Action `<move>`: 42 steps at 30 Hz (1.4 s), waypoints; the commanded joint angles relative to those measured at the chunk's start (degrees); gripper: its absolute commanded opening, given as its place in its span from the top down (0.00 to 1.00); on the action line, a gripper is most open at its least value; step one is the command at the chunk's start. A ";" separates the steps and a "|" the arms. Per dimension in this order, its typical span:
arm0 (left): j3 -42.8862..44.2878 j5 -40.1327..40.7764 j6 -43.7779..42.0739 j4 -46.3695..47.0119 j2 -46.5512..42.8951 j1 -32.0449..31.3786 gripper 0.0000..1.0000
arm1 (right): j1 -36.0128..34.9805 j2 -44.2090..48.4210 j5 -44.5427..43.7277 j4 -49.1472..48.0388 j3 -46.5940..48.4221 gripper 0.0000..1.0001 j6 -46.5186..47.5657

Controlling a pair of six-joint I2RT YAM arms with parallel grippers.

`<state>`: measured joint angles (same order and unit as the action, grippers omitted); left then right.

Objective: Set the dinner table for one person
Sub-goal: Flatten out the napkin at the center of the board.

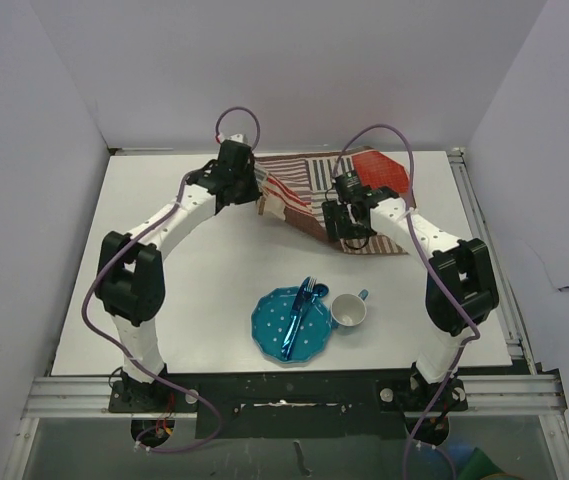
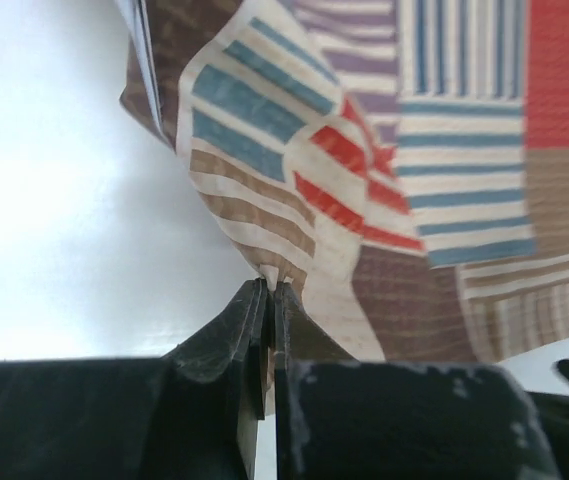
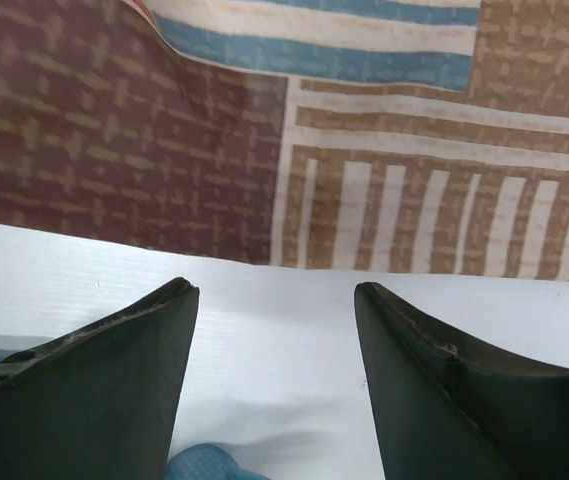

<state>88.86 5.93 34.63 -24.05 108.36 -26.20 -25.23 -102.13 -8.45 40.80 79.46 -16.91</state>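
Your left tool point(image 2: 269, 290) pinches the mat point(image 2: 434, 150) by a fold at 9 o'clock. It looks light and limp, so grip edges. Your right tool point(image 3: 276, 300) gapes wide, empty, over the stiff counter point(image 3: 264, 340).

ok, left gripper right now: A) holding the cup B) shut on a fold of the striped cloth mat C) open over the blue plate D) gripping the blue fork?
B: in the left wrist view the left gripper has its fingertips pinched together on a fold of the striped cloth mat. The cup and blue plate sit well away from it, nearer the arm bases.
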 commanded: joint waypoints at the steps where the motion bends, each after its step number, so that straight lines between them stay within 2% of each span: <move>1: 10.77 2.05 -2.39 -3.99 1.35 -0.25 1.00 | 0.22 -0.16 -0.95 -2.46 -0.77 0.36 0.20; 13: 22.09 3.94 -5.83 -16.97 2.69 -0.49 1.00 | 0.51 -0.75 -0.69 -3.66 -2.14 0.36 -0.10; 19: 15.10 4.64 -5.10 -16.87 -2.50 -1.29 1.00 | 0.51 -1.20 -0.70 -3.62 -2.11 0.36 -0.19; 22: 11.29 1.63 -4.44 -14.76 -6.19 -1.11 1.00 | 0.50 -1.22 -0.76 -3.38 -2.12 0.36 -0.16; 25: 11.72 -0.76 -4.45 -14.58 -8.13 -0.96 0.53 | 0.47 -1.12 -0.93 -3.23 -1.97 0.36 -0.23; 28: 14.13 -0.09 -5.30 -15.81 -8.74 -0.84 0.35 | 0.50 -1.05 -0.96 -3.10 -1.94 0.35 -0.35; 36: 11.88 -0.10 -5.96 -14.60 -6.20 1.85 0.32 | 0.51 -4.38 -0.03 -1.74 1.83 0.36 0.86; 42: 5.64 -1.95 -5.62 -11.58 -3.49 2.33 0.32 | 1.12 -5.86 1.01 -1.14 4.71 0.36 2.21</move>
<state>98.43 6.59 29.36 -39.40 103.07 -24.08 -24.82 -108.64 -8.25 39.94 80.38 -16.25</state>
